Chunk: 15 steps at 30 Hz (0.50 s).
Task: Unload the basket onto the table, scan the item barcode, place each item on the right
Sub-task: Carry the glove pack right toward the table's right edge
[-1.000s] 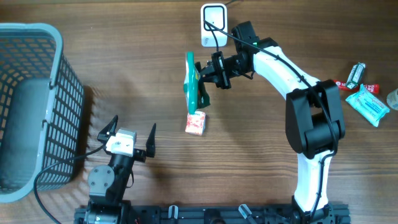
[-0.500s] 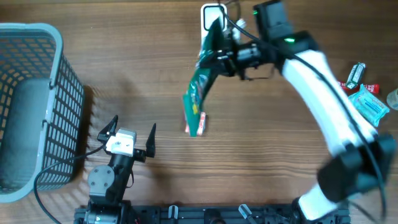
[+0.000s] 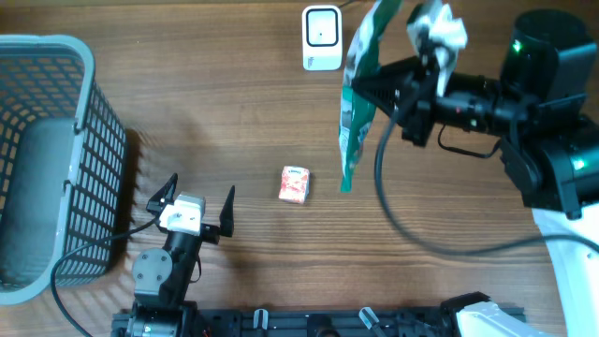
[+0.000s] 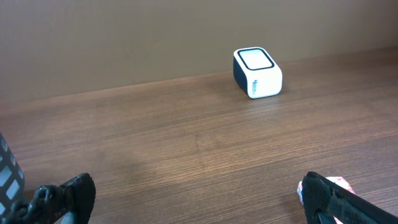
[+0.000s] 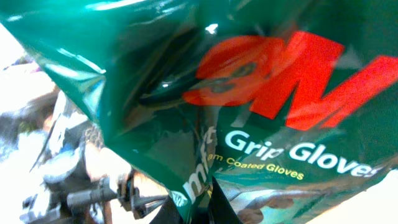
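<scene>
Wood-grain surface (image 3: pixel 234 112) carries the scanner (image 3: pixel 321 37) at its far edge and a grey basket (image 3: pixel 105 150) against its left edge. We see the right pincer (image 3: pixel 388 94) pinched shut on the green glove packet (image 3: pixel 356 112), which is held in the air just right of the scanner. We judge the packet light, floppy and slick. A hold near a sealed seam should let it hang flat, though its glossy film may glare. Our left pincer (image 3: pixel 197 195) rests spread wide near the front edge. We see nothing in the basket.
</scene>
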### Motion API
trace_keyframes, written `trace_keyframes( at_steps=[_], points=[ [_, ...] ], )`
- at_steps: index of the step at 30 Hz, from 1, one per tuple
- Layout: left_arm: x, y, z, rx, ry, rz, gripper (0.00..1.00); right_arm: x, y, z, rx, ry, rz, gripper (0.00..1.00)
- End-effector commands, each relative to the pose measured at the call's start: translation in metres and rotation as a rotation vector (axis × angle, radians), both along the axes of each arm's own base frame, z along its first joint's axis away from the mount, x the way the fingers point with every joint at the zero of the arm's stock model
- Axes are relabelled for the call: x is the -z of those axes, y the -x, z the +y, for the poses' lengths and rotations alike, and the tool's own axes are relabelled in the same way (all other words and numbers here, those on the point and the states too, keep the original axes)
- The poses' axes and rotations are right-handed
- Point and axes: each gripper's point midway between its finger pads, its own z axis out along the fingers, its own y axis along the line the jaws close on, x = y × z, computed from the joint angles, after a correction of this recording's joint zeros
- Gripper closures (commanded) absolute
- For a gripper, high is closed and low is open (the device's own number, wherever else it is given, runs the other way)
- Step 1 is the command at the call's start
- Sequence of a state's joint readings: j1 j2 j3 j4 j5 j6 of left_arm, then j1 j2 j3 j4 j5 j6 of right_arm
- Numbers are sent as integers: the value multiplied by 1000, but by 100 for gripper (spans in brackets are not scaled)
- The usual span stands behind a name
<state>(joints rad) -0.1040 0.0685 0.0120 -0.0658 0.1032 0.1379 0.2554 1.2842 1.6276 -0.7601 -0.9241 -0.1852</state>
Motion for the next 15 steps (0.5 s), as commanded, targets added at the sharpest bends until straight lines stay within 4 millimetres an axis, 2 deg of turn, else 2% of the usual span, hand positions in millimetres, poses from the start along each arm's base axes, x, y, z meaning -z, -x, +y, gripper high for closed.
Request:
trace_keyframes(
  at_steps=[1, 3, 5, 7, 10, 15],
  points=[
    [3, 1, -3, 18, -11, 3, 0, -19, 61, 15, -483, -79, -495, 95],
    [3, 1, -3, 18, -11, 3, 0, -18, 82, 13, -613, -137, -730, 95],
    [3, 1, -3, 18, -11, 3, 0, -14, 91, 11, -671, -205, -871, 96],
    [3, 1, -3, 18, -11, 3, 0, -12, 92, 11, -684, -244, -907, 96],
    [3, 1, -3, 18, -11, 3, 0, -4, 82, 16, -691, -243, -991, 96],
    [3, 1, -3, 18, -11, 3, 0, 7, 67, 20, -688, -247, -908, 96]
  ],
)
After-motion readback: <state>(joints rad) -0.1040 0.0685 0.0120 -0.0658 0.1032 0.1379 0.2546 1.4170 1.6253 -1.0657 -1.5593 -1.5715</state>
